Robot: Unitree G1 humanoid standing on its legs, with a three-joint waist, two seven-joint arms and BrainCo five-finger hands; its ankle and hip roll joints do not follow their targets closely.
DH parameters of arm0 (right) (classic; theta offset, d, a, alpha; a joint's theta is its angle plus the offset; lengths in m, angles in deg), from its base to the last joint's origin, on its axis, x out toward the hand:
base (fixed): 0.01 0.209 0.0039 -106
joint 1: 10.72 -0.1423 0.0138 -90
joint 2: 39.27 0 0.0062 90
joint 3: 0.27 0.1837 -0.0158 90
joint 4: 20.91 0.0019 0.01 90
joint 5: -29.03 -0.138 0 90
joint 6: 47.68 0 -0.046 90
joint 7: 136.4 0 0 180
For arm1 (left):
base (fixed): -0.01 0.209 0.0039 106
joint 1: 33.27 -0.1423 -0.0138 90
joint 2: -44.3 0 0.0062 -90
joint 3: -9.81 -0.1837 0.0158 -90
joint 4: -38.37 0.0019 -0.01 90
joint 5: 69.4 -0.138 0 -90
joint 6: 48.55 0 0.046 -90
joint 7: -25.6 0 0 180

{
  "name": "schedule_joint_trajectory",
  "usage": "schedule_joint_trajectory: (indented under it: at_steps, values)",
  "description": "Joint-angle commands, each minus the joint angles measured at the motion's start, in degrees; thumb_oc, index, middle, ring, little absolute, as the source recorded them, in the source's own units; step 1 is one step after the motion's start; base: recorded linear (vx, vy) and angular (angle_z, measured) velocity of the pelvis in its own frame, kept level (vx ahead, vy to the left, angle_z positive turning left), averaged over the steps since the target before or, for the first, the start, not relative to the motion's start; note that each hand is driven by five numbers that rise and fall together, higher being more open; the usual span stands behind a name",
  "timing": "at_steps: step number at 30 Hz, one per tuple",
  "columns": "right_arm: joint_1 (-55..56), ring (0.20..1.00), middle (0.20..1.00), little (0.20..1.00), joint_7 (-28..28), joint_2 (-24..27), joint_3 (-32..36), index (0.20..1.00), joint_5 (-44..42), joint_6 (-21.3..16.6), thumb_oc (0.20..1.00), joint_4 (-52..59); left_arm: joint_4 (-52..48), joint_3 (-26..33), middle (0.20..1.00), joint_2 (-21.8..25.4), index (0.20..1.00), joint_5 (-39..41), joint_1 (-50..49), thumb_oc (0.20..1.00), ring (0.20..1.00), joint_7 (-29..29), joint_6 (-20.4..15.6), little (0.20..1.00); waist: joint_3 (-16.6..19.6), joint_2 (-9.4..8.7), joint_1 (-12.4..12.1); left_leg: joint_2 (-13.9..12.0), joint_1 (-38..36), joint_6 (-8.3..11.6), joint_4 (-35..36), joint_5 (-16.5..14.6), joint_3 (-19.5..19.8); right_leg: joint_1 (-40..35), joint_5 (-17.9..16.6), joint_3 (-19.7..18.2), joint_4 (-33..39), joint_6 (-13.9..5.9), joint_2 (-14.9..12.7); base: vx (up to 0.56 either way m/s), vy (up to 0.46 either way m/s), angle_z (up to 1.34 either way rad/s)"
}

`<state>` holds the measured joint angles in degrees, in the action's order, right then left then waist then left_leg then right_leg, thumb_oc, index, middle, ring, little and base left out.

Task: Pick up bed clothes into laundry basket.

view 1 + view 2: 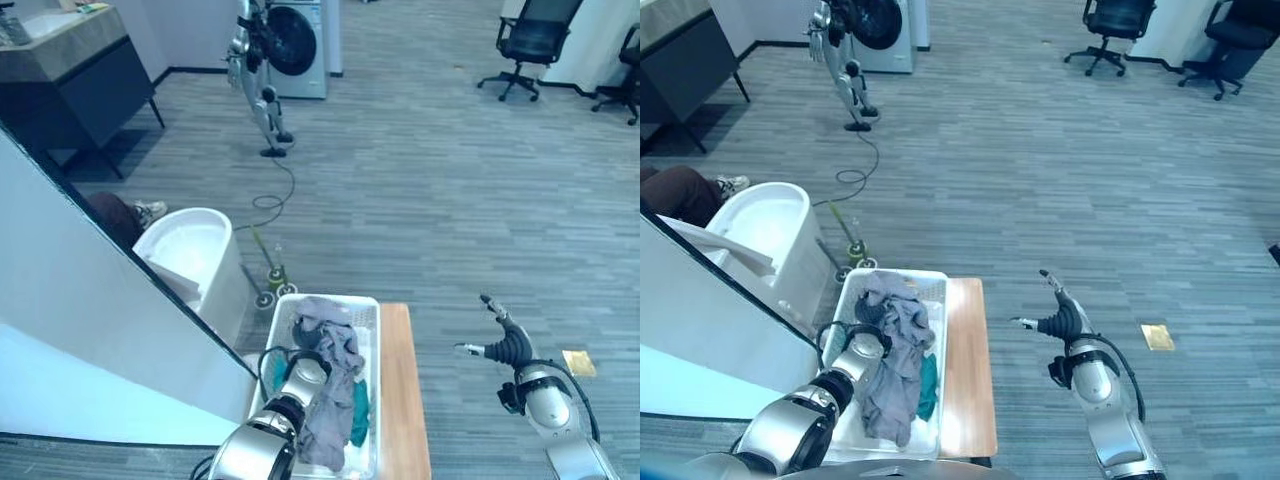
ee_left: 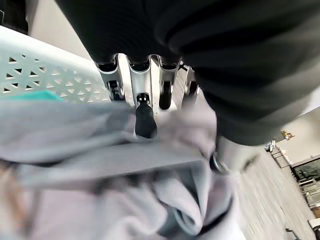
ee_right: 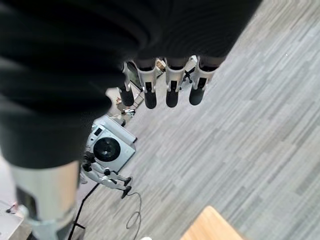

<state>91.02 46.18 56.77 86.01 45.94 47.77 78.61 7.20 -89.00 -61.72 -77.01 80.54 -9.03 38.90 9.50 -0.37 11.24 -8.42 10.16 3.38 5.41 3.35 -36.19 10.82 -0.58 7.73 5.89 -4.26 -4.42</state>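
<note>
A white laundry basket [image 1: 368,318] stands on a narrow wooden table [image 1: 400,400] just in front of me. A crumpled grey cloth [image 1: 335,400] fills it, over a teal cloth [image 1: 359,415]. My left hand [image 1: 298,385] is down inside the basket, and the grey cloth [image 2: 125,170] bunches between its curled fingers [image 2: 145,120] and its thumb [image 2: 225,157]. My right hand [image 1: 508,345] hangs in the air over the carpet to the right of the table, fingers [image 3: 172,92] straight and holding nothing.
A white panel [image 1: 90,320] slopes along my left, with a white tub [image 1: 195,250] beside the basket and a person's shoe [image 1: 150,212] behind it. A washing machine [image 1: 300,45], a stand [image 1: 262,110] and office chairs [image 1: 530,40] are far back. Grey carpet lies to the right.
</note>
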Motion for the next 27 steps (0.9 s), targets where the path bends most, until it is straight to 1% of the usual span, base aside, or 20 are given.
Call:
schedule_joint_trajectory:
  at_steps: [1, 2, 3, 4, 5, 7, 8, 10, 11, 13, 14, 15, 16, 17, 18, 19, 20, 24, 25, 27]
  values:
    - [-0.1, 1.0, 1.0, 1.0, 0.5, -1.6, 1.0, 1.0, -1.7, -3.7, 1.0, 5.2, -9.6, -0.4, 1.0, -2.8, 1.0, 5.9, -1.5, 1.0, 1.0, 8.3, -10.0, 1.0, -1.7, -2.53, -0.9, -4.6, -4.3, 1.67, -0.4, 0.0, 0.6, 3.1, 5.1, 1.8, -14.1, -2.29, -0.9, -0.04, -0.104, -0.29]
    - [0.1, 1.0, 1.0, 1.0, 0.5, -1.7, 0.9, 1.0, -1.6, -3.7, 1.0, 5.3, -10.0, -0.6, 1.0, -2.6, 1.0, 6.0, -1.9, 1.0, 1.0, 8.4, -9.9, 1.0, -1.3, -2.62, -0.9, -4.6, -4.2, 1.67, -0.4, 0.0, 0.5, 3.5, 5.3, 1.7, -14.4, -2.28, -0.9, 0.01, -0.23, -0.35]
    - [-0.6, 1.0, 1.0, 1.0, 0.0, -2.5, 0.1, 1.0, -0.6, -3.6, 1.0, 6.3, -15.9, -1.2, 1.0, -3.3, 1.0, 7.8, -5.7, 1.0, 1.0, 13.8, -11.9, 1.0, -1.4, -2.48, -0.6, -5.5, -3.7, 2.1, -0.4, 0.0, 1.6, 4.5, 3.7, -3.7, -11.9, -2.98, -1.6, 0.04, -0.143, -0.14]
    - [-0.4, 1.0, 1.0, 1.0, 0.0, -2.6, 0.0, 1.0, -0.5, -3.5, 1.0, 6.3, -16.6, -1.5, 1.0, -3.0, 1.0, 8.1, -6.5, 1.0, 1.0, 14.3, -11.7, 1.0, -1.1, -2.56, -0.6, -5.4, -3.8, 2.13, -0.4, -0.4, 1.5, 4.2, 3.7, -3.7, -11.4, -3.23, -1.8, 0.08, -0.223, -0.02]
    - [-0.6, 1.0, 1.0, 1.0, -0.2, -3.3, -0.4, 1.0, -0.3, -3.5, 1.0, 6.8, -19.6, -2.4, 1.0, -2.9, 1.0, 9.0, -8.5, 1.0, 1.0, 17.1, -12.4, 1.0, -0.8, -2.53, -0.4, -5.4, -3.6, 2.44, -0.4, -0.8, 2.6, 4.1, 2.9, -8.0, -9.5, -3.48, -1.7, 0.13, -0.137, 0.3]
    - [-1.1, 1.0, 1.0, 1.0, -0.6, -3.9, -1.5, 1.0, -0.6, -3.4, 1.0, 7.8, -25.0, -5.3, 1.0, -2.5, 1.0, 10.2, -13.6, 1.0, 1.0, 23.9, -12.9, 1.0, -0.2, -1.84, -0.5, -4.2, -3.9, 3.13, -0.4, -1.9, 6.7, 2.6, 2.0, -19.5, -5.4, -3.32, -0.4, 0.15, -0.205, 0.19]
    - [-0.8, 1.0, 1.0, 1.0, -0.6, -4.0, -1.4, 1.0, -0.6, -3.4, 1.0, 7.8, -25.4, -5.5, 1.0, -2.3, 1.0, 10.3, -14.1, 1.0, 1.0, 24.0, -12.8, 1.0, -0.2, -1.99, -0.5, -4.1, -4.2, 3.1, -0.4, -2.0, 6.8, 2.1, 2.0, -19.4, -5.0, -3.37, -0.6, 0.09, -0.174, 0.37]
    - [-2.3, 1.0, 1.0, 1.0, -1.3, -3.9, -3.7, 1.0, 0.1, -4.0, 1.0, 8.2, -27.2, -6.0, 1.0, -1.1, 1.0, 9.4, -16.9, 1.0, 1.0, 25.1, -14.1, 1.0, -0.1, -1.89, -2.0, -4.5, -5.7, 3.67, -0.4, -1.5, 7.4, 0.0, 0.9, -15.7, -1.7, -2.66, -1.8, 0.03, -0.305, 1.01]
    - [-3.1, 1.0, 1.0, 1.0, -1.7, -4.2, -5.4, 1.0, 0.6, -3.8, 1.0, 8.0, -31.1, -5.8, 1.0, 0.2, 1.0, 10.1, -20.4, 1.0, 1.0, 26.0, -13.7, 1.0, 0.3, -1.51, -3.6, -6.3, -5.3, 4.58, -0.4, 0.6, 8.9, -1.3, 0.8, -12.9, -0.9, -1.11, -0.9, -0.01, -0.348, 0.69]
    - [-3.1, 1.0, 1.0, 1.0, -1.7, -4.2, -5.5, 1.0, 0.7, -3.8, 1.0, 8.0, -31.2, -5.8, 1.0, 0.3, 1.0, 10.1, -20.5, 1.0, 1.0, 26.0, -13.7, 1.0, 0.4, -1.47, -3.5, -6.3, -5.2, 4.59, -0.4, 0.6, 9.1, -1.3, 0.8, -12.7, -0.9, -1.07, -0.8, -0.07, -0.252, 0.41]
    - [-4.7, 1.0, 1.0, 1.0, -2.5, -4.3, -6.8, 1.0, 1.5, -3.2, 1.0, 7.6, -33.8, -4.6, 1.0, 0.8, 1.0, 11.2, -23.4, 1.0, 1.0, 27.1, -13.3, 1.0, 0.0, -0.64, -5.1, -7.5, -3.7, 4.57, -0.4, 4.7, 11.3, -1.9, -0.3, -10.3, -0.9, 0.35, 0.4, -0.23, -0.444, 0.89]
    - [-8.9, 1.0, 1.0, 1.0, -3.2, -4.0, -8.8, 1.0, 2.1, -2.7, 1.0, 6.7, -37.8, -2.7, 1.0, 1.6, 1.0, 13.6, -26.6, 1.0, 1.0, 28.9, -13.9, 1.0, -1.2, 0.07, -8.0, -6.6, -1.8, 4.44, -0.4, 6.9, 14.8, -2.9, -0.6, -6.6, -0.9, 1.39, 0.4, -0.26, -0.452, 1.04]
    - [-9.1, 1.0, 1.0, 1.0, -3.1, -4.1, -8.9, 1.0, 2.1, -2.7, 1.0, 6.6, -37.8, -2.6, 1.0, 1.7, 1.0, 13.6, -26.5, 1.0, 1.0, 28.9, -13.8, 1.0, -1.2, 0.14, -7.8, -6.8, -1.3, 4.42, -0.4, 7.4, 15.0, -2.5, -0.9, -6.5, -0.9, 1.55, 0.5, -0.2, -0.246, 0.87]
    - [-10.8, 1.0, 1.0, 1.0, -2.8, -3.9, -9.0, 1.0, 2.4, -2.7, 1.0, 5.9, -39.4, -2.2, 1.0, 1.8, 1.0, 14.4, -26.8, 1.0, 1.0, 29.5, -13.5, 1.0, -2.0, -0.11, -8.2, -6.1, -0.9, 4.08, -1.1, 7.4, 13.9, -2.6, -1.6, -4.8, -0.9, 2.03, -0.3, -0.3, -0.149, 0.83]
    - [-13.2, 1.0, 1.0, 1.0, -2.3, -3.8, -9.0, 1.0, 3.1, -2.3, 1.0, 4.5, -41.4, -1.3, 1.0, 1.9, 1.0, 15.3, -27.3, 1.0, 1.0, 30.5, -12.8, 1.0, -3.1, -0.65, -8.0, -5.5, -0.6, 3.31, -6.2, 4.1, 10.8, -2.0, -2.3, -1.5, -0.9, 2.55, -1.8, -0.38, -0.208, 1.19]
    - [-14.4, 1.0, 1.0, 1.0, -2.1, -4.0, -9.0, 1.0, 3.5, -2.1, 1.0, 4.1, -42.5, -0.7, 1.0, 2.1, 1.0, 15.8, -27.9, 1.0, 1.0, 31.5, -12.3, 1.0, -3.3, -0.91, -7.8, -4.8, -0.6, 2.82, -9.4, 1.4, 9.5, -1.3, -3.1, 0.6, -0.9, 2.95, -2.5, -0.31, -0.162, 1.51]
    - [-14.5, 1.0, 1.0, 1.0, -2.1, -4.0, -9.0, 1.0, 3.5, -2.1, 1.0, 4.1, -42.5, -0.7, 1.0, 2.1, 1.0, 15.8, -27.9, 1.0, 1.0, 31.5, -12.3, 1.0, -3.2, -0.9, -7.8, -4.8, -0.4, 2.81, -9.5, 1.4, 9.5, -1.3, -3.1, 0.6, -0.9, 2.96, -2.5, -0.17, -0.119, 1.5]
    - [-14.4, 1.0, 1.0, 1.0, -1.1, -5.1, -8.4, 1.0, 3.6, -1.6, 1.0, 4.0, -45.4, 0.3, 1.0, 3.2, 1.0, 16.9, -29.8, 1.0, 1.0, 33.6, -12.1, 1.0, -3.1, -0.64, -7.3, -2.3, -5.2, 2.34, -16.4, -5.7, 6.4, -2.2, -3.1, 8.1, -0.9, 3.32, -3.0, -0.11, -0.15, 1.02]
    - [-14.2, 1.0, 1.0, 1.0, -0.6, -5.4, -8.4, 1.0, 3.8, -1.6, 1.0, 3.9, -45.6, 0.2, 1.0, 3.2, 1.0, 17.0, -29.8, 1.0, 1.0, 33.9, -11.9, 1.0, -2.9, -0.11, -6.9, -1.8, -8.6, 2.31, -17.4, -8.6, 3.5, -3.0, -2.8, 12.0, -0.9, 3.06, -3.1, -0.09, -0.133, 1.61]
    - [-14.4, 1.0, 1.0, 1.0, -0.1, -5.5, -7.7, 1.0, 4.2, -1.3, 1.0, 3.6, -45.7, 0.4, 1.0, 3.4, 1.0, 17.1, -29.2, 1.0, 1.0, 34.6, -11.5, 1.0, -2.3, 0.11, -6.3, -1.7, -12.1, 2.59, -18.4, -10.8, -0.1, -3.7, -2.4, 16.0, -0.9, 2.62, -3.4, -0.04, -0.07, 1.1]
